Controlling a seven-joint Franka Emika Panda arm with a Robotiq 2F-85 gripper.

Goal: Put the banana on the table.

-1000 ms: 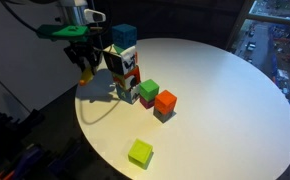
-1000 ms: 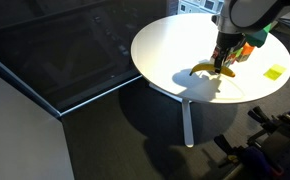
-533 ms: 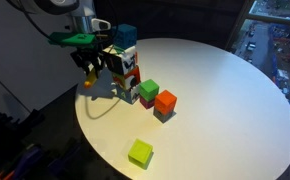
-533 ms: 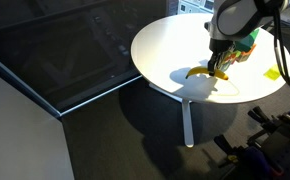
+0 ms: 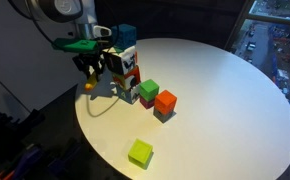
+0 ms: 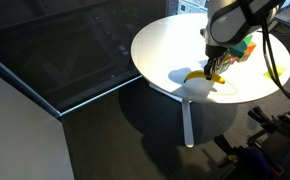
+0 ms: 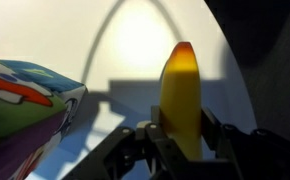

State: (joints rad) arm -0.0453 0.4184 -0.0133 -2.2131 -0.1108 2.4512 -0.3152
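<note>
Wrist view: tool (image 7: 180,142) clenched on banana (image 7: 182,88), low over desk (image 7: 135,35) near its edge. Printed block (image 7: 25,100) stands just beside. In an exterior view, green cube (image 5: 148,90), orange cube (image 5: 166,101), yellow-green cube (image 5: 140,152) sit farther off.

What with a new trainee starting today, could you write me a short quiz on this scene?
1. True or false: the end effector is shut on the banana.
2. Which cube sits alone, away from the stack? A orange cube; B yellow-green cube; C blue cube.
3. Fill in: the table has a ____ top.
Key: 1 true; 2 B; 3 round.
</note>
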